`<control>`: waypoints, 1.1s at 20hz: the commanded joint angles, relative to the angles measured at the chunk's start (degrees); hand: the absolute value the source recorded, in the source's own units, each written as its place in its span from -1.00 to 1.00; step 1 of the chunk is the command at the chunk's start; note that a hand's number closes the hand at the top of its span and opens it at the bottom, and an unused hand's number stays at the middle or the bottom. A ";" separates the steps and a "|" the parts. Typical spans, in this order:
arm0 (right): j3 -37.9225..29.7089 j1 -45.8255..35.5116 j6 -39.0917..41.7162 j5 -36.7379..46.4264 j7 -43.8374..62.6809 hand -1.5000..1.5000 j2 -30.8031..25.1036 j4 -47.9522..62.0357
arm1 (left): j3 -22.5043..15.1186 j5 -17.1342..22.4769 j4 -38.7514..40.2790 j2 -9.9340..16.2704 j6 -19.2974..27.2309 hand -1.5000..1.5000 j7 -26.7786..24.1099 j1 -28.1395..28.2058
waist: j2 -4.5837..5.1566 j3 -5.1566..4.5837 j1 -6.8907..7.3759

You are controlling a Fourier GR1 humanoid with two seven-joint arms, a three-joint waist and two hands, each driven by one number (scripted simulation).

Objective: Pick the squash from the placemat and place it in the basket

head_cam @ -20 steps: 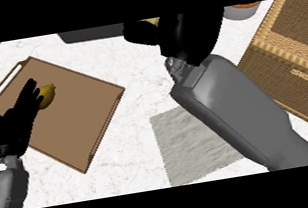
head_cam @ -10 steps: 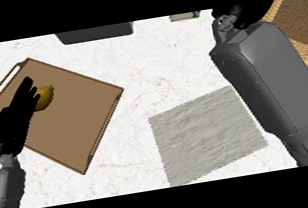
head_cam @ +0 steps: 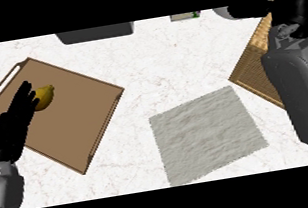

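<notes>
1. The left hand (head_cam: 7, 126) was seen at the left edge of the head view, black, with its fingers straight and spread, pointing up and away over the brown board; nothing was held in it.
2. A fruit other than the squash (head_cam: 44, 97) was seen as a small yellow, rounded thing with a darker, olive underside, partly hidden behind the fingertips of the left hand.
3. It lay just beside those fingertips, at their upper right; whether it was touched by them could not be told.
4. It was found on the brown board (head_cam: 77, 118), a flat rectangular tray with a raised rim and a pale handle slot at its upper left end, set at a slant on the white counter (head_cam: 172, 57).
5. A grey placemat (head_cam: 206, 133) lay on the counter right of the board, well apart from that fruit.
6. The right hand (head_cam: 300, 14) was seen at the upper right, black, above its grey forearm; whether its fingers were spread or curled could not be told.
7. The woven basket (head_cam: 252, 67) was seen beside that forearm, largely covered by it, at the counter's right side.
</notes>
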 commanded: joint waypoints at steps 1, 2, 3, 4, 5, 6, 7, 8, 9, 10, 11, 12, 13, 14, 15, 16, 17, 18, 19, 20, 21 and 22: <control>-4.71 2.68 -4.40 -4.39 -4.59 1.00 -1.60 1.91 | -0.51 -1.03 0.84 -0.43 -0.05 0.00 -0.68 -0.89 | 0.18 0.00 0.23; -3.19 4.48 -7.09 -2.19 -4.71 1.00 0.00 3.66 | 1.85 -0.29 6.57 0.59 -1.06 0.00 -4.57 -2.52 | 0.28 -0.02 0.15; -3.72 7.77 -5.42 -3.91 -5.26 1.00 -0.78 -1.82 | -0.38 -2.13 4.08 -1.40 1.04 0.00 -3.08 -1.96 | 0.13 -0.01 -0.07; -3.43 8.81 -8.90 -3.21 -5.77 1.00 0.91 0.44 | 0.17 -1.54 4.80 -0.23 0.46 0.00 -0.32 -3.97 | 0.18 0.00 0.03; -5.97 7.97 -10.53 -5.13 -8.69 1.00 -1.04 3.43 | -0.05 -1.37 4.38 -1.26 0.16 0.00 -3.31 -2.70 | 0.22 0.00 0.22; -6.06 10.56 -12.32 -6.08 -10.74 1.00 -1.05 2.08 | 0.96 0.23 1.76 0.98 -2.01 0.00 -0.24 -1.33 | 0.15 0.01 0.31; -7.45 7.11 -8.68 -7.46 -10.40 1.00 -2.51 3.20 | -0.24 -1.07 3.33 -1.83 -0.10 0.00 -2.34 -1.68 | 0.15 -0.01 0.27; -8.80 10.62 -15.39 2.25 -2.78 1.00 -2.25 2.75 | 1.63 -0.31 4.83 0.44 -0.83 0.00 -2.78 -2.10 | 0.29 -0.02 -0.20; -11.09 8.02 -14.84 0.15 -2.61 -1.00 -2.59 5.07 | -0.19 -0.57 1.34 -0.73 -0.22 0.00 0.39 -2.77 | 0.20 0.02 0.38; -11.05 9.16 -17.79 -2.21 -5.16 -1.00 -0.64 6.51 | 0.69 -0.52 3.67 -0.04 -2.05 0.00 -4.31 -0.29 | 0.27 0.00 0.51; -11.38 11.89 -17.64 -4.20 -6.12 -1.00 0.07 5.69 | 0.24 -0.99 1.38 -0.65 0.45 0.00 0.87 -2.66 | 0.17 0.02 0.29; -11.84 10.68 -17.75 -4.28 -7.57 -1.00 -1.38 6.67 | 0.57 -1.57 5.67 -0.84 -0.90 0.00 -4.78 -1.68 | 0.21 -0.01 0.24; -12.01 8.82 -20.20 -3.19 -9.29 -1.00 -1.58 13.05 | -0.69 -2.28 3.70 -2.35 0.36 0.00 -3.87 -1.17 | 0.27 0.00 0.56; -11.00 11.25 -15.85 -4.32 -8.49 -1.00 -1.87 6.26 | 1.69 0.09 2.04 0.80 -1.44 0.00 1.36 -3.89 | 0.11 -0.01 0.23; -11.29 8.26 -16.79 -4.44 -9.91 -1.00 -2.70 10.63 | -0.24 -1.88 1.58 -1.46 -0.29 0.00 -0.87 -1.32 | 0.15 -0.01 0.42; -11.22 8.10 -20.04 -5.59 -11.90 -1.00 -1.41 13.43 | 0.74 -0.98 1.44 -0.94 -0.43 0.00 -0.19 -2.27 | 0.19 0.00 0.51; -10.05 12.41 -17.79 -7.24 -12.43 -1.00 -0.94 5.79 | 0.99 -1.81 3.76 -0.99 0.42 0.00 -0.89 -3.77 | 0.11 -0.01 0.12; -11.33 8.77 -19.14 -10.36 -16.59 -1.00 -2.58 11.50 | -1.38 -3.77 4.18 -3.41 1.62 0.00 -3.01 -2.12 | 0.22 0.00 0.38; -11.48 11.22 -16.57 -11.45 -16.38 -1.00 -3.81 5.95 | 0.94 -0.79 1.07 -0.90 -0.72 0.00 0.23 -1.62 | 0.07 0.00 0.25; -11.81 10.15 -18.56 -12.11 -17.90 -1.00 -3.78 7.75 | 1.62 -1.47 6.52 -0.52 -0.96 0.00 -3.05 -4.18 | 0.18 -0.01 0.15; -12.08 12.90 -20.48 -11.50 -16.91 -1.00 -2.93 3.78 | 0.74 -1.70 1.54 -1.10 0.66 0.00 1.43 -3.43 | 0.05 0.00 0.11; -13.25 10.82 -21.07 -11.71 -15.53 -1.00 -2.96 4.83 | 0.91 -1.26 3.30 -1.21 -1.32 0.00 -3.26 -1.32 | 0.11 -0.01 0.24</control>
